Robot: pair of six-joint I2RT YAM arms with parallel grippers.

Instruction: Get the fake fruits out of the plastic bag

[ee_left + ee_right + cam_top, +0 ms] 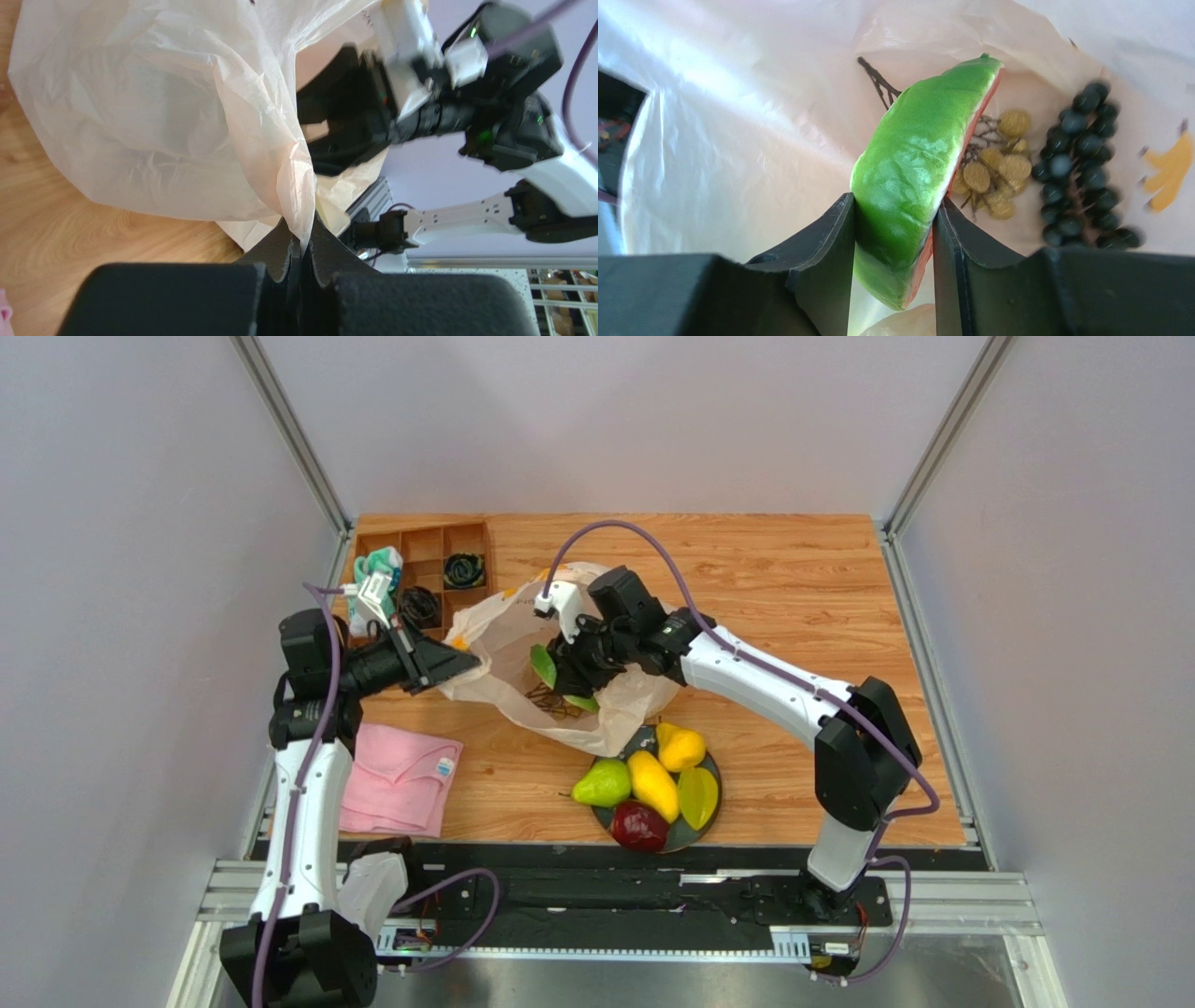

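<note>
Glossy plastic is crowding the dark plate (697, 829) near the table's front edge: a green pear (602, 784), a dark red apple (640, 826) and two yellow fruits (652, 784) are lying there, out of the bag. Just behind, the left claw (300, 274) is pinching the plastic bag (161, 105) by its rim, jaws shut on the film, holding the mouth up. Inside, the right claw (894, 213) is gripping the watermelon slice (913, 154) across its flat sides. Deeper in, a dark grape bunch (1081, 168) and a pale grape bunch (994, 164) are waiting. Extraction looks to be the step in hand. The next move is probably calling for a lift clear of the rim, then a carry toward the plate.
</note>
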